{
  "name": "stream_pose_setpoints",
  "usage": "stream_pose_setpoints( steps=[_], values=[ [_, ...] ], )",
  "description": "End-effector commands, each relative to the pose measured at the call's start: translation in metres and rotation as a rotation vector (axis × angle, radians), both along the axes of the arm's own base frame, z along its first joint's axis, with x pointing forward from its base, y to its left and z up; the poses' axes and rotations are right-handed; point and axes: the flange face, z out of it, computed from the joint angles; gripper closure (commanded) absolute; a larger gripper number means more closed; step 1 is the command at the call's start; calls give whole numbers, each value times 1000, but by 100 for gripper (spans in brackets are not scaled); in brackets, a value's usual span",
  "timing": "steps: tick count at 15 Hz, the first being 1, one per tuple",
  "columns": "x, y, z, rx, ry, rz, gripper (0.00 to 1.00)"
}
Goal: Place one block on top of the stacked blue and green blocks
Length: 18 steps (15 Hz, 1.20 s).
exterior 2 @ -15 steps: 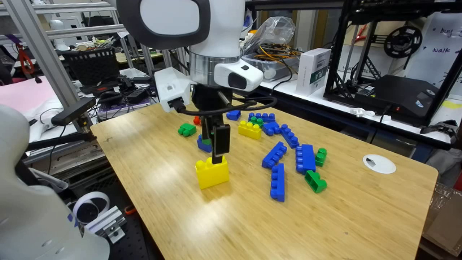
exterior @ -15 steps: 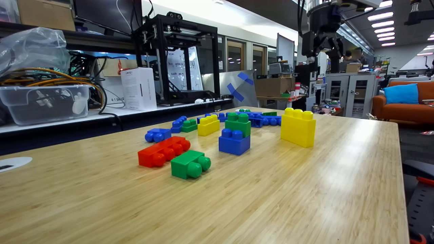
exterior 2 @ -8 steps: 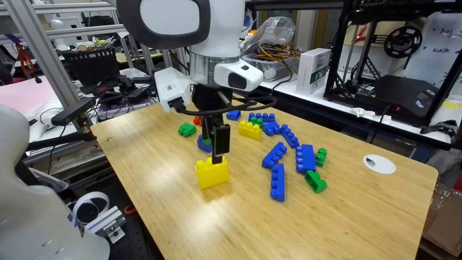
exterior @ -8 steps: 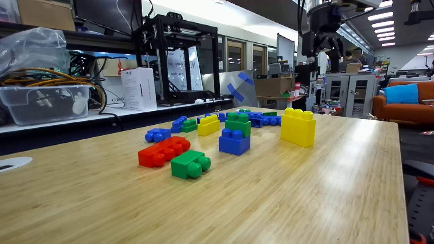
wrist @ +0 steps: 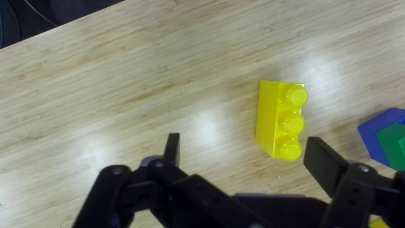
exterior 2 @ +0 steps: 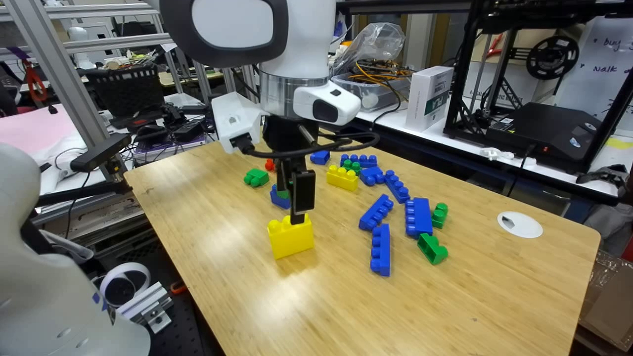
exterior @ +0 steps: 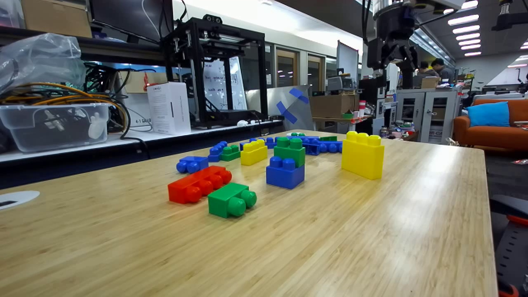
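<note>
Yellow block (exterior: 362, 157) near blue-green stack (exterior: 288, 164)

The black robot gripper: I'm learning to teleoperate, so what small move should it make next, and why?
Probably shift the black robot gripper sideways to centre it over the tall yellow plastic block, the likely pick. In the wrist view the jaws stand open and empty, and that block appears much nearer one finger; nothing sits atop the stacked blue and green plastic blocks.
</note>
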Motion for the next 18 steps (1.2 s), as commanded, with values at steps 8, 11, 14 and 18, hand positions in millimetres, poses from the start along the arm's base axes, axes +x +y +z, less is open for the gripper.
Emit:
stream_pose_setpoints(
  steps=[8, 11, 14, 18],
  values=[
    [0, 0, 0, 0, 0, 0, 0],
    [13, 6, 3, 0, -3, 25, 0],
    [29, 20, 10, -17, -17, 62, 0],
    [53, 42, 12, -24, -26, 139, 0]
  ],
)
